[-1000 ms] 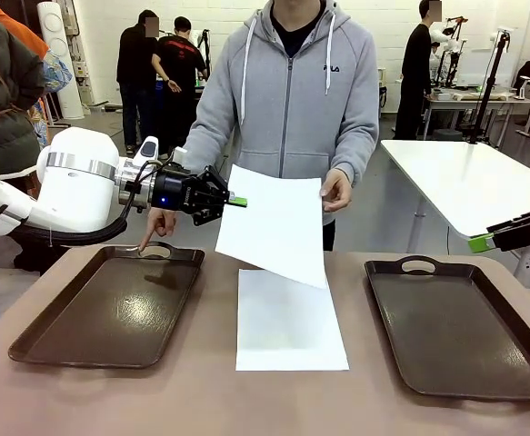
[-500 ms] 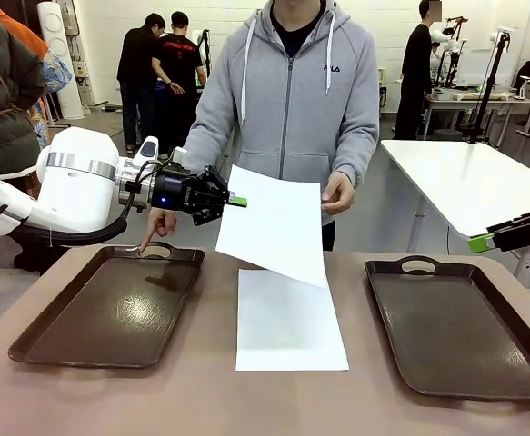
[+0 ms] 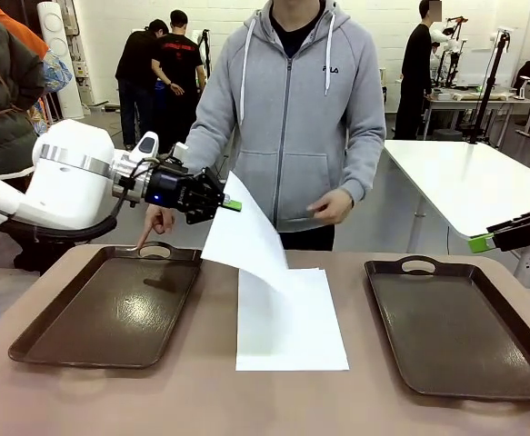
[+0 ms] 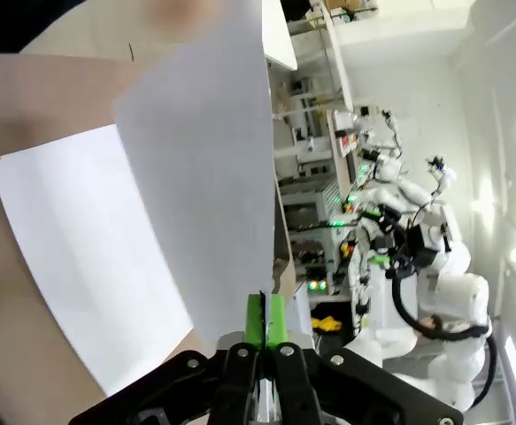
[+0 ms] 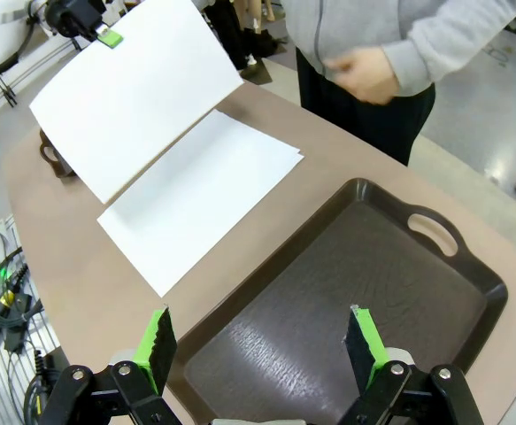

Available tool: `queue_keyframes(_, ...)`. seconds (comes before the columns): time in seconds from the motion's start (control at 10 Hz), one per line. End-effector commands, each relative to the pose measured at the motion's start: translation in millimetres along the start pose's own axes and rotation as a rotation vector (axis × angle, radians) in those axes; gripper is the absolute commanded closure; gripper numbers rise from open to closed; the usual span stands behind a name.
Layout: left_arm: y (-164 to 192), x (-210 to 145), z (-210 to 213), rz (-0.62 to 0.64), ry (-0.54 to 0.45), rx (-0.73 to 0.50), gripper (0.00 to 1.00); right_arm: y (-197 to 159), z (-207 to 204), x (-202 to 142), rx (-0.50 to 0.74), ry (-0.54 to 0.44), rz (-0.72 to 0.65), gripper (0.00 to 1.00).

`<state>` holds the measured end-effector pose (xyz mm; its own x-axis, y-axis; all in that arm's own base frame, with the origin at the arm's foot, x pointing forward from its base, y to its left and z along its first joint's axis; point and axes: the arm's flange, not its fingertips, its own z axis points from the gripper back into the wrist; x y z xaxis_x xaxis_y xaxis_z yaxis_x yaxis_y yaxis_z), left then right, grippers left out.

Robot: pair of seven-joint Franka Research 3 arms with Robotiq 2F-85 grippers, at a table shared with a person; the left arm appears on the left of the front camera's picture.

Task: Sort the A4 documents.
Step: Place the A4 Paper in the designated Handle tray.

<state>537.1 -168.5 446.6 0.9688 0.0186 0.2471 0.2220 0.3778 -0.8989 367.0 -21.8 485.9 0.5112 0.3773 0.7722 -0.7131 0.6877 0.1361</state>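
While one A4 sheet (image 3: 246,243) is pinched at its upper corner by the closed left gripper (image 3: 232,205), it is held slanting below that gripper, its lower edge close above the other A4 documents (image 3: 292,331) laid flat on the table (image 3: 201,400). The right gripper (image 5: 259,329) is held open over the right tray (image 5: 346,257).

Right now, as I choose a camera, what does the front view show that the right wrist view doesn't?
Front view adds the person's pointing hand, a finger at the handle of the left brown tray. Right wrist view adds the open jaws of the right gripper above the right brown tray. Both share the left gripper shut on a corner of a lifted A4 sheet, and the flat A4 sheets.
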Motion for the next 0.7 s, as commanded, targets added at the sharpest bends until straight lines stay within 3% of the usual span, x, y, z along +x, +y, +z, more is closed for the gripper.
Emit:
queue_keyframes(0.0,-2,9,33,-0.047,0.059,-0.014,0.99,-3,-3,-2,0.018,-0.018,0.009,0.0)
queue_keyframes(0.3,27,-11,85,0.012,0.048,-0.016,0.99,-3,-3,-2,0.018,-0.018,0.009,0.0)
queue_keyframes(0.6,74,-23,113,0.11,-0.01,-0.162,0.99,-3,-3,-2,0.018,-0.018,0.009,0.0)
